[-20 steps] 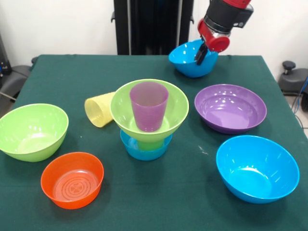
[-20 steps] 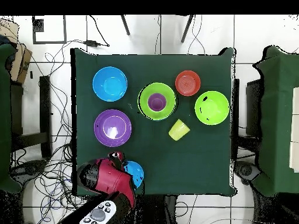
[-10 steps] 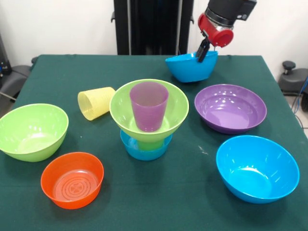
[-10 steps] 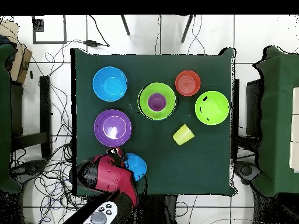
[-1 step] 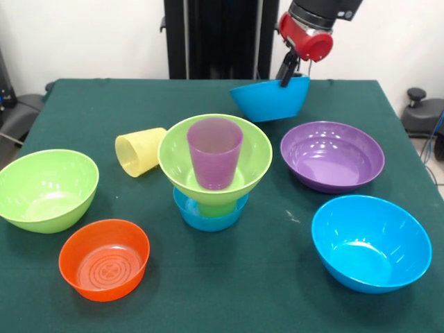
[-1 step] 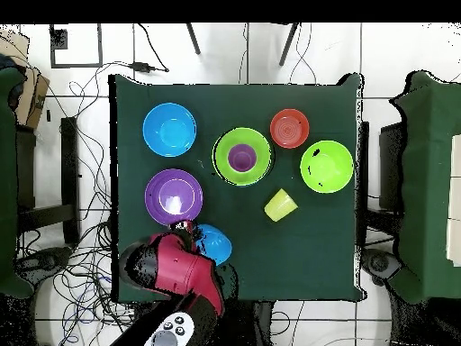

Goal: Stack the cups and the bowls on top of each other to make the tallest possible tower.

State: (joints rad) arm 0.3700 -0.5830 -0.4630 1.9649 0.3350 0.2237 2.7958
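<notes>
Front view, from the left edge of the table (image 5: pixel 83 94): a lime green bowl (image 5: pixel 46 190) sits upright by that edge, and a small orange bowl (image 5: pixel 104 259) stands just beside it, closer to the near edge. Next comes the yellow cup (image 5: pixel 139 152), lying on its side with its mouth turned toward the left edge, close to the tower (image 5: pixel 214 173). That tower stands about mid-table: a small blue bowl (image 5: pixel 208 216) at the bottom, a green cup (image 5: pixel 216 206) showing just above its rim, a second lime green bowl (image 5: pixel 246 156) on that, and a purple cup (image 5: pixel 215 152) upright inside it. Right of the tower, the wide purple bowl (image 5: pixel 331 155) rests upright, with a big blue bowl (image 5: pixel 370 243) nearer the near right corner, a little apart from it. Toward the far edge, the gripper (image 5: pixel 286 72) has its jaws clenched on the rim of another blue bowl (image 5: pixel 269 99), which hangs tilted and clear of the cloth, its left side lower. Overhead, this held bowl shows just beside the purple one.
</notes>
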